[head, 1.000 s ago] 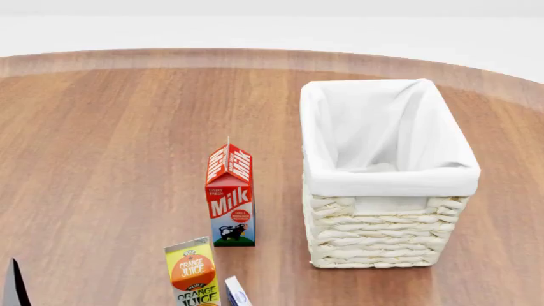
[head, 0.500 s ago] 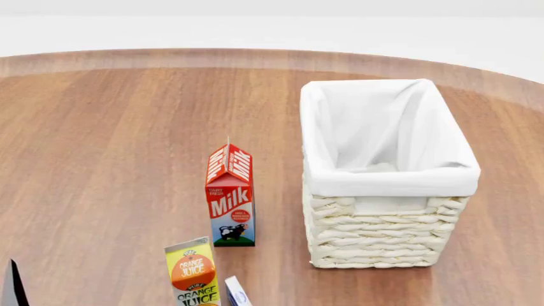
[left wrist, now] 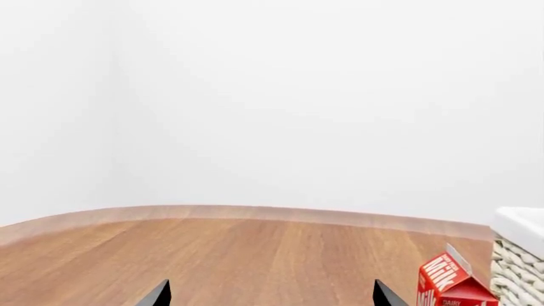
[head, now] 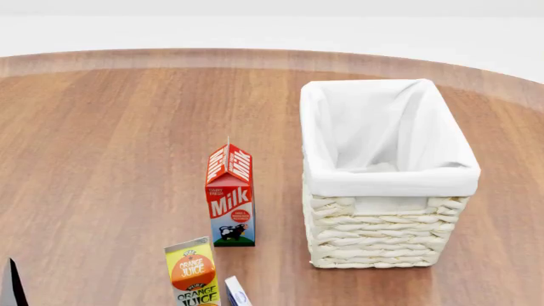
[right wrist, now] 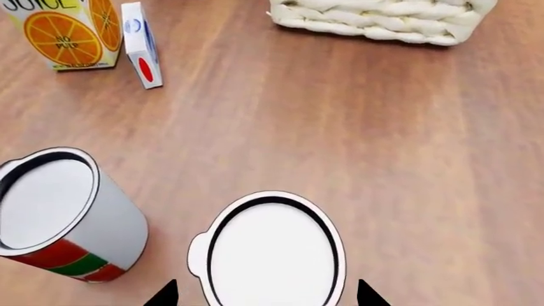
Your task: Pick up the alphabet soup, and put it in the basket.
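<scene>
Fingers first: our left gripper (left wrist: pixel 270 299) shows only two dark tips set wide apart with nothing between them, over the bare wood of the table (head: pixel 111 140). Near the front edge stands the orange juice carton (head: pixel 192 273) with a small white box (head: pixel 236 294) just beside it, and the milk carton (head: pixel 229 197) behind them. Next comes the basket (head: pixel 386 223), toward the right side. Our right gripper (right wrist: pixel 267 294) has its tips spread, one on each side of the alphabet soup (right wrist: pixel 270 250), not squeezing it. A red and green can (right wrist: pixel 64 213) stands near the soup.
</scene>
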